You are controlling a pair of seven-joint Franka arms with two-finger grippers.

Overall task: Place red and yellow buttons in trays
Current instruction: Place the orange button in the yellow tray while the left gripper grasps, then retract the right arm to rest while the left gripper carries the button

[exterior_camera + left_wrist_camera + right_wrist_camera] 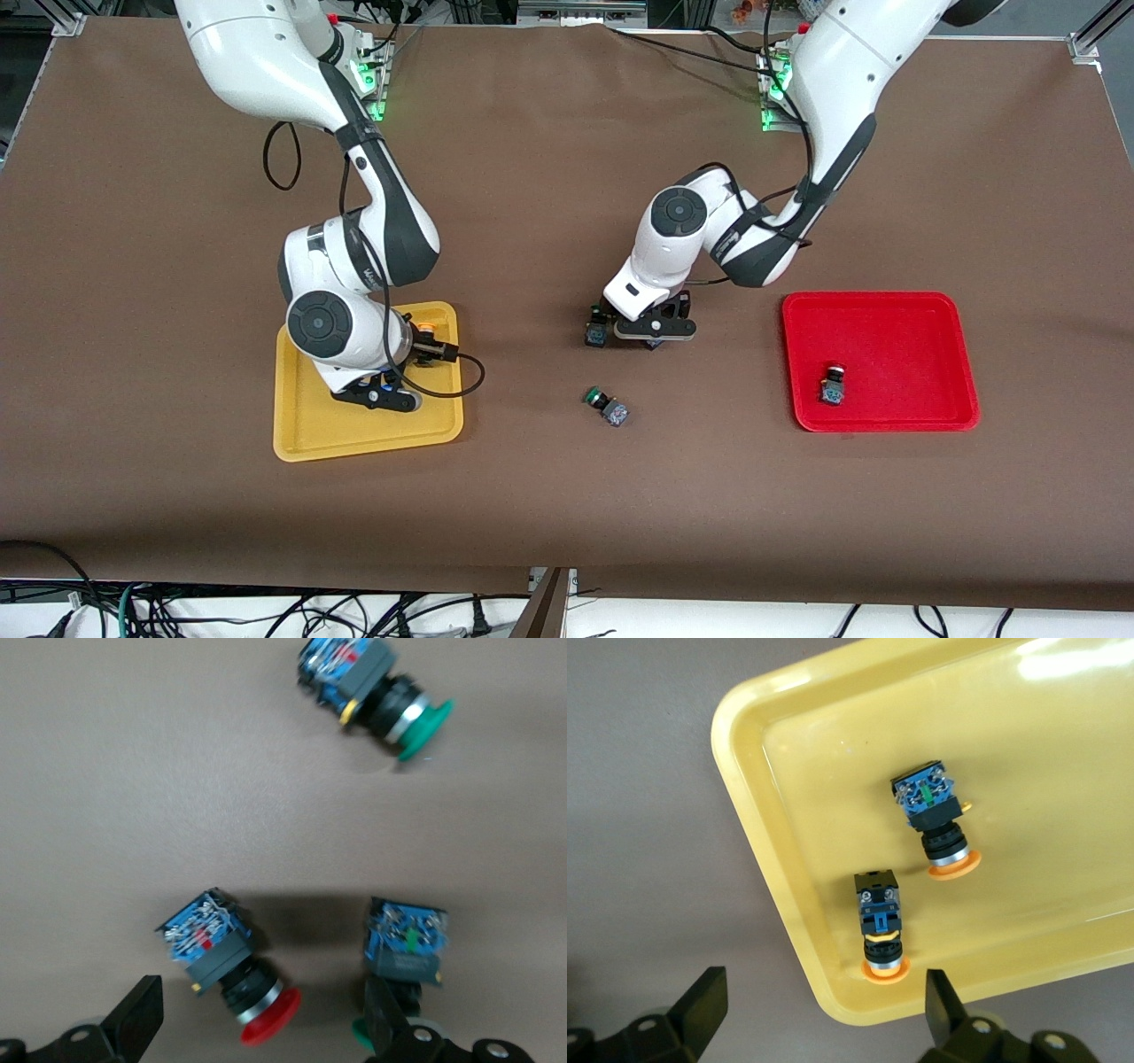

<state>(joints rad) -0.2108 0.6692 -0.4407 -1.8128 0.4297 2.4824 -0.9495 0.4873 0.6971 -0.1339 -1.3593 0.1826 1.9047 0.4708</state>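
Note:
My left gripper is open, low over the middle of the table. A red-capped button lies on its side between the fingers, untouched. The front view hides this button under the hand. A second red-capped button lies in the red tray toward the left arm's end. My right gripper is open and empty over a corner of the yellow tray. Two orange-yellow-capped buttons lie in that tray. One cap shows in the front view.
Two green-capped switches lie on the brown table. One is right beside one left finger. The other lies nearer the front camera.

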